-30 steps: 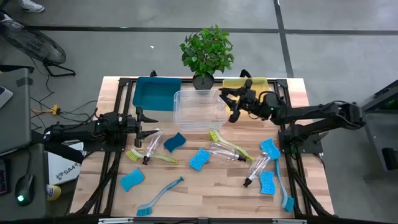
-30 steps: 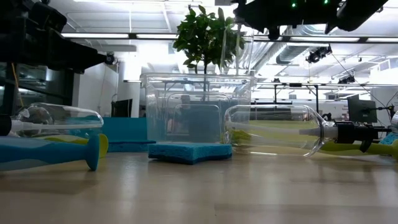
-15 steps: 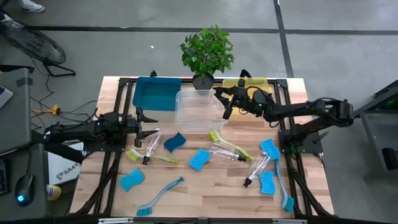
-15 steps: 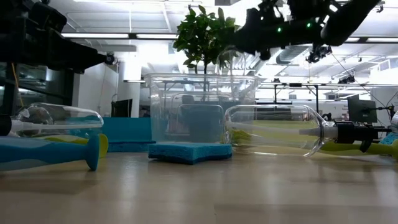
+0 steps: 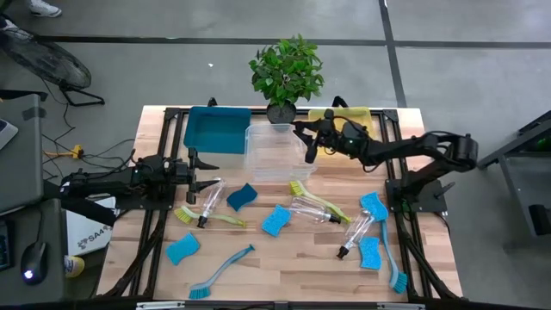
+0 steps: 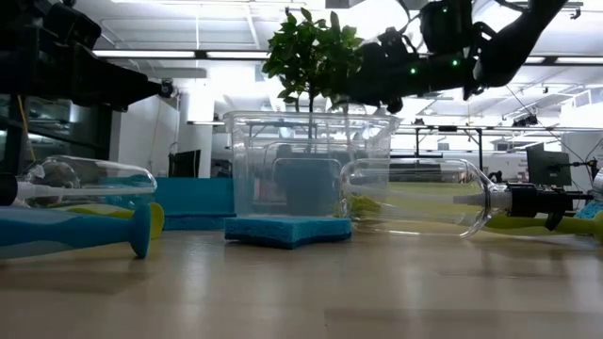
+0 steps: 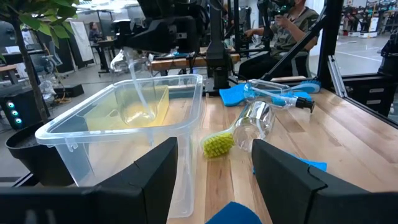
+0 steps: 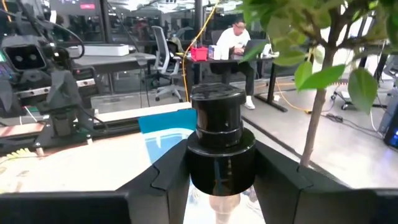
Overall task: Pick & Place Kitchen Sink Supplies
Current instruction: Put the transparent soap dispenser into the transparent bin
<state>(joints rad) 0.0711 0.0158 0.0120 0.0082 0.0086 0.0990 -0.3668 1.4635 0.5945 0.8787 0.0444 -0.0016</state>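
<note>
My right gripper (image 5: 304, 138) hovers over the clear bin (image 5: 274, 164) at the far middle of the table, shut on a clear bottle (image 7: 134, 87) with a black pump top (image 8: 217, 118). My left gripper (image 5: 207, 176) waits open at the table's left side, well above the wood, its fingers (image 7: 149, 180) spread. Before it lie a clear bottle (image 5: 209, 202) and a yellow-green brush (image 5: 211, 218). More bottles (image 5: 314, 209), blue sponges (image 5: 275, 220) and a blue brush (image 5: 219, 269) lie flat on the table. My right gripper pinches the bottle's black pump top (image 8: 219, 149) between its two fingers, one on each side. The fingers reach in from the table's right, about level. The bottle hangs below them, its clear body (image 7: 135, 99) down inside the clear bin; whether it touches the bin's floor I cannot tell.
A teal bin (image 5: 213, 129) stands left of the clear bin, a yellow bin (image 5: 337, 114) to its right, and a potted plant (image 5: 287, 69) at the far edge. Sponges (image 5: 374, 205), a bottle (image 5: 357, 232) and a blue brush (image 5: 396, 269) crowd the right near area.
My right gripper has carried the bottle toward the table's left and somewhat down, from beside the clear bin's right edge to over its inside. The bottle's body now hangs within the bin. The left arm has kept still.
</note>
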